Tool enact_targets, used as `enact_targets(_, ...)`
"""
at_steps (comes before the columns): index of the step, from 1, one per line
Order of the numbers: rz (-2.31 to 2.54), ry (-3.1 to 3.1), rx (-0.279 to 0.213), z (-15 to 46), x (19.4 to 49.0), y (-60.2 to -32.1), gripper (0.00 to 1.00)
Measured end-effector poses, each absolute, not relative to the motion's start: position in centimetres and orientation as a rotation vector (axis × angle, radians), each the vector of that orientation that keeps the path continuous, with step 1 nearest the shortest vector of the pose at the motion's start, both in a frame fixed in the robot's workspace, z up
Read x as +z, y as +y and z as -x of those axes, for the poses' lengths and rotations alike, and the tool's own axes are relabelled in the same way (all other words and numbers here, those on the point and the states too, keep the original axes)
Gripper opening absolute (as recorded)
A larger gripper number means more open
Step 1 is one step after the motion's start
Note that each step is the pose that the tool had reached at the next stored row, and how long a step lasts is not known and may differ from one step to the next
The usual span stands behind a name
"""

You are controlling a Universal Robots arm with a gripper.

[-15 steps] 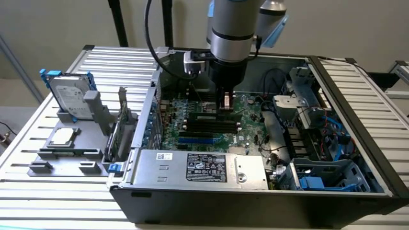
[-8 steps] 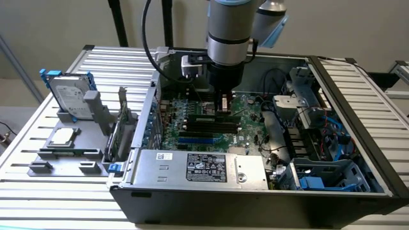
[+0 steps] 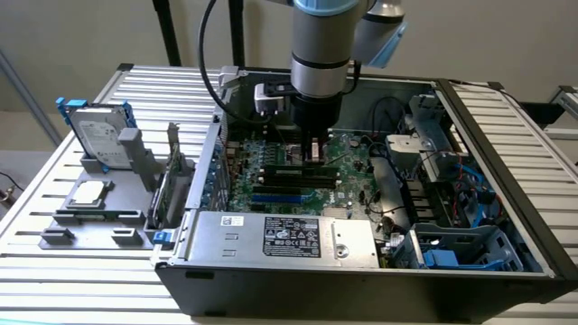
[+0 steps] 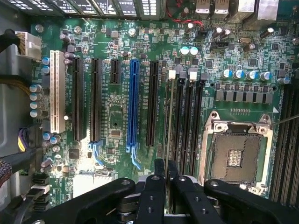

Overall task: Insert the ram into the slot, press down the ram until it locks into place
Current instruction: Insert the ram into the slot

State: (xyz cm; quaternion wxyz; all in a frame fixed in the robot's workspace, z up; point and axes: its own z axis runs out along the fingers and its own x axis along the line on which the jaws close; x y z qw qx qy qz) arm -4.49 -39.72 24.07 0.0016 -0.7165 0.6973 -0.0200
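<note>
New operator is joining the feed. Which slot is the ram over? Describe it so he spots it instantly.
Find the square silver processor socket on the green board. Beside it runs a bank of long black memory sockets; the slot is the one farthest from the processor, under the edge-on ram. Its end latch is white, its nearest neighbour's dark.

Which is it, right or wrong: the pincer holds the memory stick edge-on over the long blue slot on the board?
Wrong in one respect: the slot. The wrist view shows the pincer holding the memory stick edge-on over the black slots beside the silver socket. The long blue slot lies further along the board, away from the stick.
</note>
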Motion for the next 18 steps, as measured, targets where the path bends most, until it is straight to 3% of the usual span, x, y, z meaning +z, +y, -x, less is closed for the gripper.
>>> enact_targets(18, 2.237, 2.18, -0.036, 4.52, 23.09, -39.73, 0.14)
